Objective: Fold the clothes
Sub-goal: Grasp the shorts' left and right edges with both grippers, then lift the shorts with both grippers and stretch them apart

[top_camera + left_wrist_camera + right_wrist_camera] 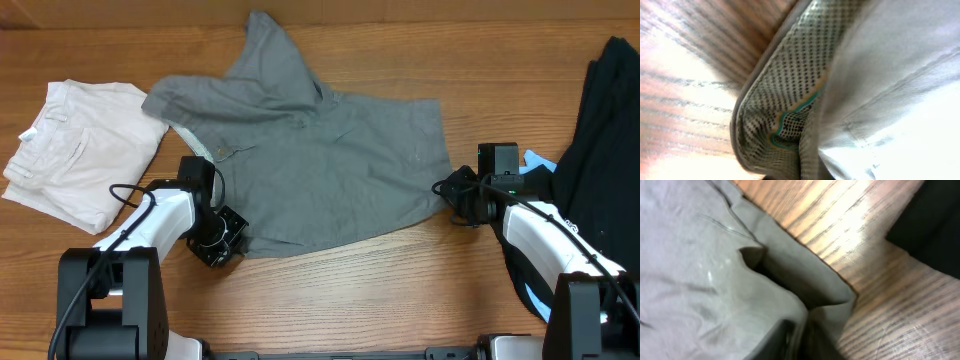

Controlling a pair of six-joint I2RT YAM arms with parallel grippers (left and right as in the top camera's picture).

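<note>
A mid-grey garment (320, 150) lies spread across the middle of the table, its top part folded over toward the back left. My left gripper (222, 240) is at its near left corner, shut on the cloth. The left wrist view fills with the grey garment (890, 75) and a mesh lining (785, 90), pinched together at the bottom edge. My right gripper (448, 190) is at the garment's right edge. In the right wrist view a fold of the grey garment (715, 255) bunches between the dark fingers (780, 342), which are shut on it.
A folded off-white garment (75, 150) lies at the left edge of the table. A black garment (600, 130) is heaped at the right, with a bit of something blue (537, 160) beside it. Bare wooden table (350, 290) runs along the front.
</note>
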